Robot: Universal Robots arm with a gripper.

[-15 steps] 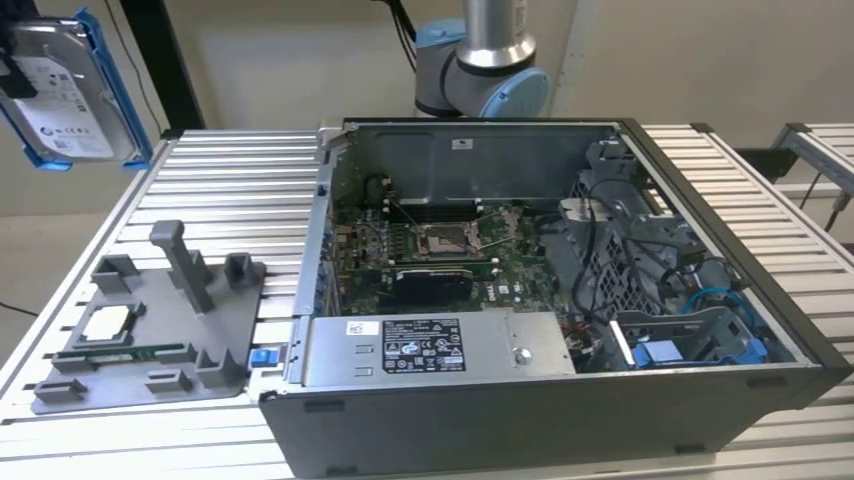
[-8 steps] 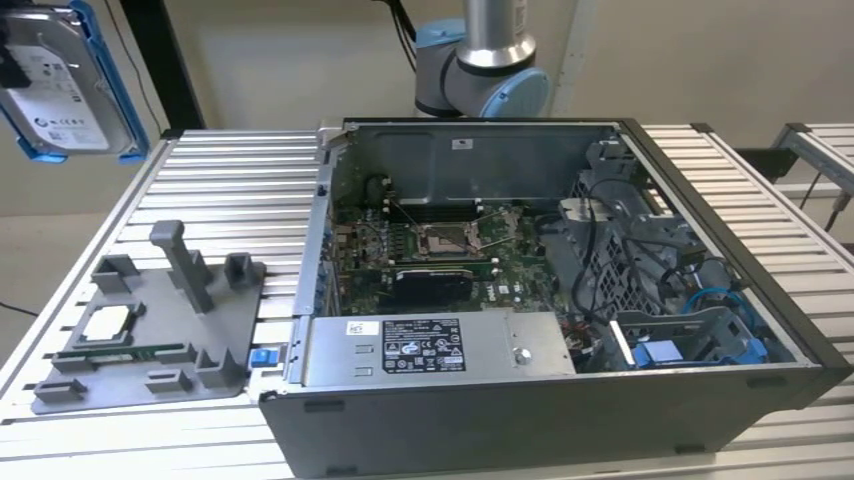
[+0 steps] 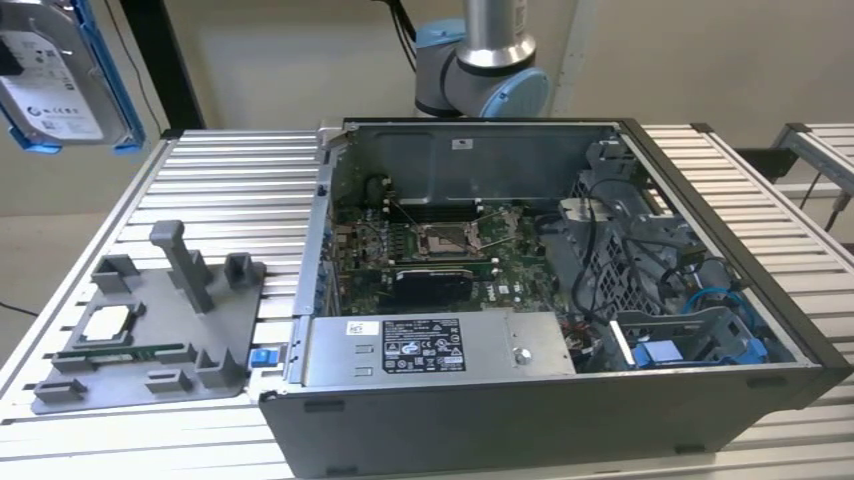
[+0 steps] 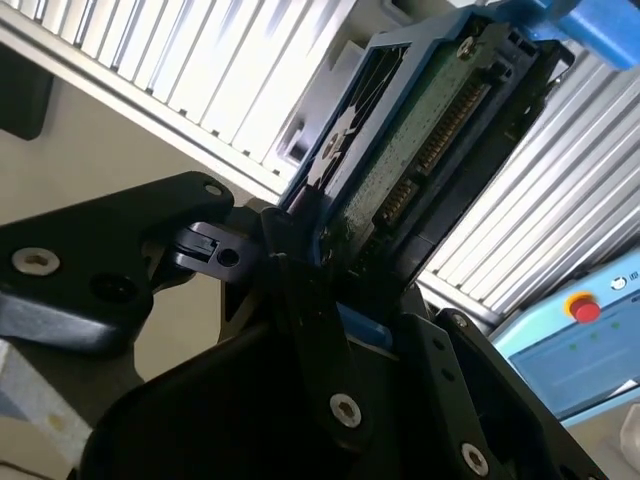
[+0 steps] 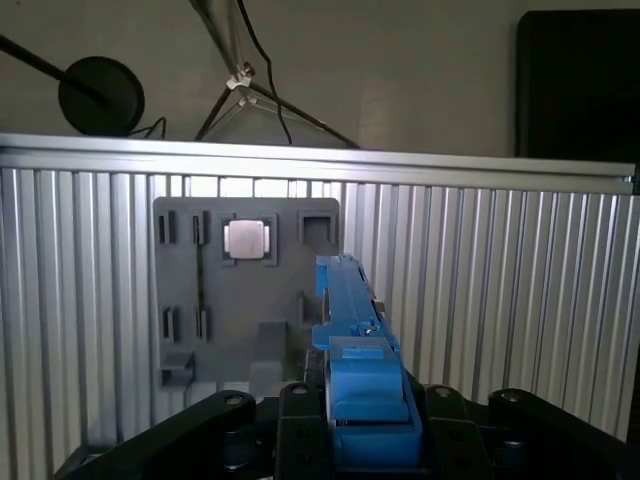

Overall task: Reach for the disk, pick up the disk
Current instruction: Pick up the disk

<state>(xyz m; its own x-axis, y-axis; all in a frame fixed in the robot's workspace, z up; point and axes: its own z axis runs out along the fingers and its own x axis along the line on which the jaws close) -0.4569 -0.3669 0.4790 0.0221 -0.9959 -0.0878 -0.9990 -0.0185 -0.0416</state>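
Disk location: the disk [image 3: 60, 75] is clear of the table [image 3: 227, 190], high at the exterior view's left, with its label face toward that camera.
Disk long axis: roughly upright in the exterior view and slightly tilted. In the first wrist view it is edge-on [image 5: 350, 300], running straight out from the gripper.
Direction from gripper: none to close; the disk sits between the fingers, and its circuit-board side [image 4: 430, 140] is visible in the second wrist view.
Gripper state: the gripper [image 5: 365, 395] is clamped on the blue frame of the disk, one finger on each side [image 4: 350, 250].
Below the disk: grey parts tray [image 5: 245, 290] with a small square chip [image 5: 246, 240] in a pocket, well apart from the disk.
Further out: open computer case [image 3: 534, 300] at the middle of the table.
Hidden or cut off: the picture edge crops the top and one side of the disk in the exterior view. Black finger links mask the exact pad contact in both wrist views.
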